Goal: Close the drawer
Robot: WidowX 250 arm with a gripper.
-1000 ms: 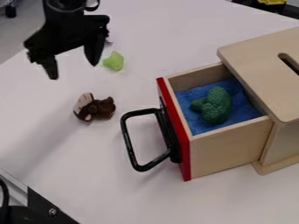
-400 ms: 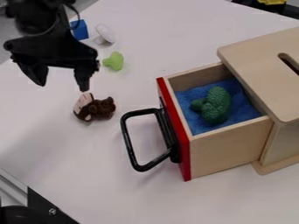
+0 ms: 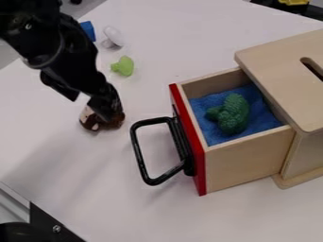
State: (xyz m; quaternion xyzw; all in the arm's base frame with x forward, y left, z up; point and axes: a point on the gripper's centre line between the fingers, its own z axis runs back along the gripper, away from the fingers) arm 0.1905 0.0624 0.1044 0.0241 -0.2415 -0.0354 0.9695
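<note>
Counter (image 3: 126,208), pale and smooth, spreads beneath everything. At the right of the view stands a wooden box (image 3: 277,75) with a slot in its top. Over the counter at upper left hangs the black gripper (image 3: 95,108), its two fingers parted, one low in front of a brown plush toy (image 3: 95,124) that it partly hides. The drawer (image 3: 246,163) sticks out of the box, open, its red front toward the left and its black loop handle (image 3: 137,151) apart from the gripper. Inside, a bumpy green toy (image 3: 233,113) lies on blue cloth (image 3: 219,137). Beyond the plush is a small lime-green toy (image 3: 125,66).
</note>
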